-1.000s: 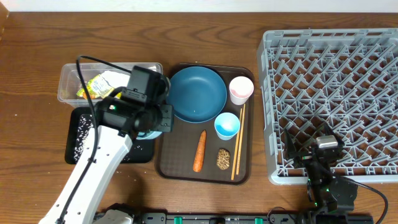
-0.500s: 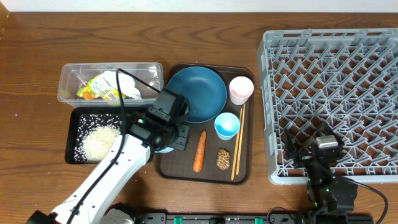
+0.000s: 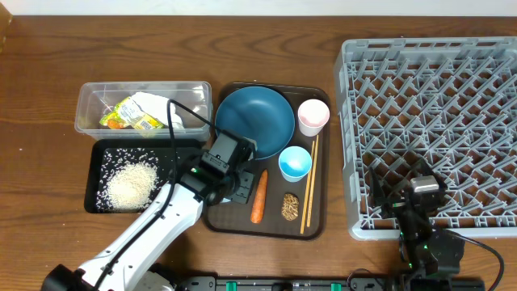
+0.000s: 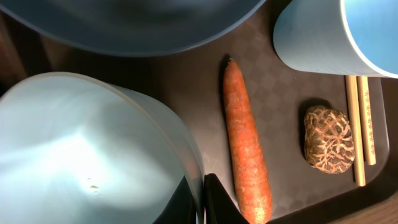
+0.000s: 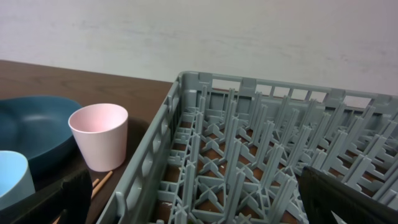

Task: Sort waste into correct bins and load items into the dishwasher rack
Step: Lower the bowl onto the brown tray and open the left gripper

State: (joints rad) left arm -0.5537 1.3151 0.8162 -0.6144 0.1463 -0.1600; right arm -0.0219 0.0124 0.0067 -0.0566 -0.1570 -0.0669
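Left wrist view, closest thing first: the left gripper (image 4: 200,199) is clenched on the rim of the light-blue bowl (image 4: 93,149), one finger inside the wall and one outside, so it's only a thin edge pinch. The bowl sits over the left end of the brown tray (image 4: 186,81), and I can't tell if it's touching down yet. Just beside it is the carrot (image 4: 245,155), then the brown seedy lump (image 4: 328,138) and the chopsticks (image 4: 360,130). The light-blue cup (image 4: 323,37) and the dark-blue plate (image 4: 137,25) are further up. My read is the bowl is being lowered onto the tray, not headed for the dishwasher rack (image 3: 436,97), which is well apart on the far right. With a pinch like that I'd go straight down so the bowl's lower edge doesn't nudge the carrot. I'd lower it slow and level, and only let go once the tray carries it. The right gripper (image 5: 194,177) is spread wide with nothing in it, parked at the rack's near edge. The rice (image 3: 129,184) lies in the black tray (image 3: 97,158). As for writing, the wrapper (image 3: 129,113) in the clear tub (image 3: 85,105) has print on it, but it's too small to read. I can't spot any brand or label elsewhere.
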